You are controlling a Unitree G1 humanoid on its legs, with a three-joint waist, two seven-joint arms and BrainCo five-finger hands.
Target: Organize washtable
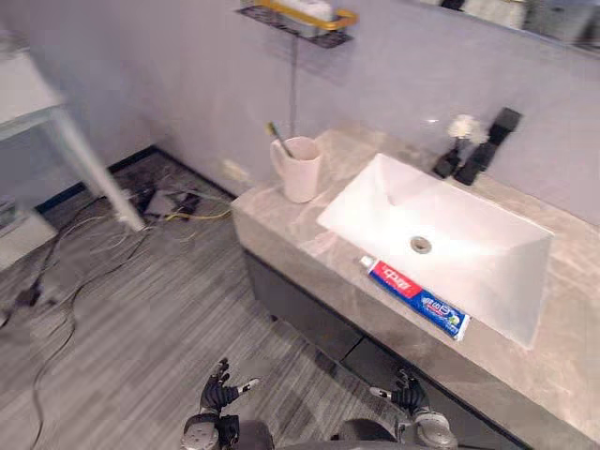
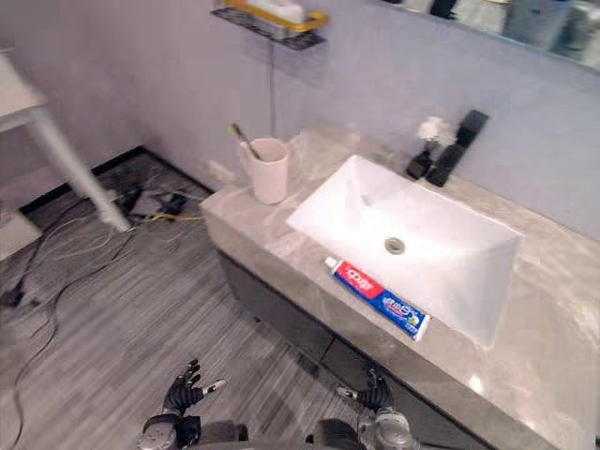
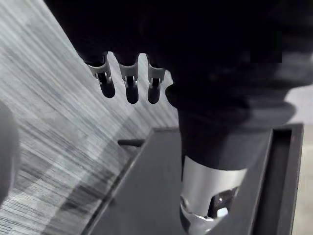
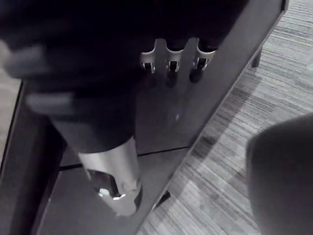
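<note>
— Where is the toothpaste tube [image 1: 415, 298]?
— Flat on the worktop [image 1: 272, 211], along the front rim of the sink [image 1: 469, 234]
— And the cup [image 1: 299, 169]?
— Upright at the worktop's left end, with a toothbrush [image 1: 279, 141] in it
— The hands?
— Left hand [image 1: 221, 387] and right hand [image 1: 405, 389] hang low before the cabinet [image 1: 309, 314], fingers spread, holding nothing

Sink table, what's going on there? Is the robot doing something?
Nothing is being handled yet. The robot faces the counter with its left hand and right hand low by the dark cabinet, both open and empty. The toothpaste lies on the counter along the front rim of the sink. A cup with a toothbrush in it stands at the counter's left corner.
</note>
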